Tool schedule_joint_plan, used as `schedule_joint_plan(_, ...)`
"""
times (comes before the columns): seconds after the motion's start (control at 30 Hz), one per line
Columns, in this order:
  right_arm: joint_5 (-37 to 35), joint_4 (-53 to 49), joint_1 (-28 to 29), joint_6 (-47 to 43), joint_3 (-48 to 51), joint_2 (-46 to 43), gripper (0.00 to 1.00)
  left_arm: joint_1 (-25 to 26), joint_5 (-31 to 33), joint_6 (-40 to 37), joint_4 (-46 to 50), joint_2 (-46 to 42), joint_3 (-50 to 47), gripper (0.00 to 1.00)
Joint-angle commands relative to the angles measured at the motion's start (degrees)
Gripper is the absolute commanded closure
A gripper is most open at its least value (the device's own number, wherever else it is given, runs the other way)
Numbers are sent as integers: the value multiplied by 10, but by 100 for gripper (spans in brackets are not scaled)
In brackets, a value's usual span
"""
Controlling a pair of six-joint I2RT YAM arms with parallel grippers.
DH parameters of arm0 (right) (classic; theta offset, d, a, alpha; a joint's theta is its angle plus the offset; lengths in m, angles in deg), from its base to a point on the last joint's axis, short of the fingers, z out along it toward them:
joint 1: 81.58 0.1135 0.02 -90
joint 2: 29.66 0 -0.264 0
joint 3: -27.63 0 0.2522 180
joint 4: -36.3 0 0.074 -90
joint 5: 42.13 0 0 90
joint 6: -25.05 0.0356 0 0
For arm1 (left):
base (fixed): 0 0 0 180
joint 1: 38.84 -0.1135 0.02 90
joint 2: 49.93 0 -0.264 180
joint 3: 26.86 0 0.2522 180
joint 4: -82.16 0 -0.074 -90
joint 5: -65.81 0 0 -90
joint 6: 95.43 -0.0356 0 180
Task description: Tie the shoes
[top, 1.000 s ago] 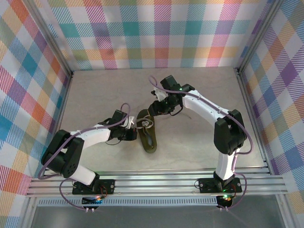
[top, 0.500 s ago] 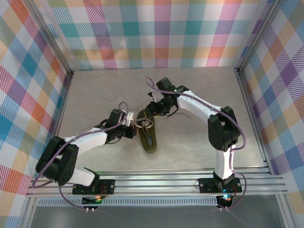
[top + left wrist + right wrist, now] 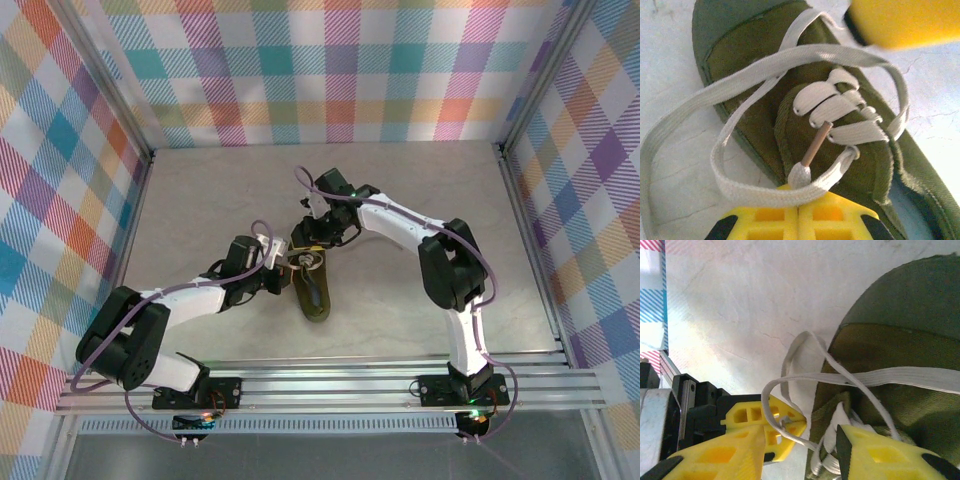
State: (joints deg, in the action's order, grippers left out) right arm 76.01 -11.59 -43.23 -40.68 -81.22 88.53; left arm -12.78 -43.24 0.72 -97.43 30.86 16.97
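The dark olive-green shoe (image 3: pixel 315 290) lies mid-table, toe toward the back wall. Cream laces (image 3: pixel 840 107) cross its upper, and loose loops spill onto the table by the toe. My left gripper (image 3: pixel 799 192) is at the shoe's left side, shut on a lace; the lace's end with its brown tip pokes out from the pinch toward the eyelets. My right gripper (image 3: pixel 800 440) hovers over the toe (image 3: pixel 910 305), open, its fingers (image 3: pixel 867 452) straddling a slack lace loop (image 3: pixel 790 390). In the top view the two grippers (image 3: pixel 283 264) (image 3: pixel 310 238) nearly meet.
The beige tabletop (image 3: pixel 420 200) is ringed by checked walls, with an aluminium rail (image 3: pixel 330 385) along the near edge. Both arms crowd the shoe's toe end.
My right gripper has swung left and closer to the shoe's toe, next to the left gripper. The left gripper has edged slightly up and toward the back wall, still pinching the lace.
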Motion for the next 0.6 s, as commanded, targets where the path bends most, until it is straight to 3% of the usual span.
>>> schedule_joint_plan(0.0, 16, 12, 6, 20, -24, 18, 58, -3, -19, -13, -61, -14, -11, 100)
schedule_joint_plan(0.57, 22, 7, 23, 30, -40, 44, 59, -3, -13, -13, -81, -20, -21, 100)
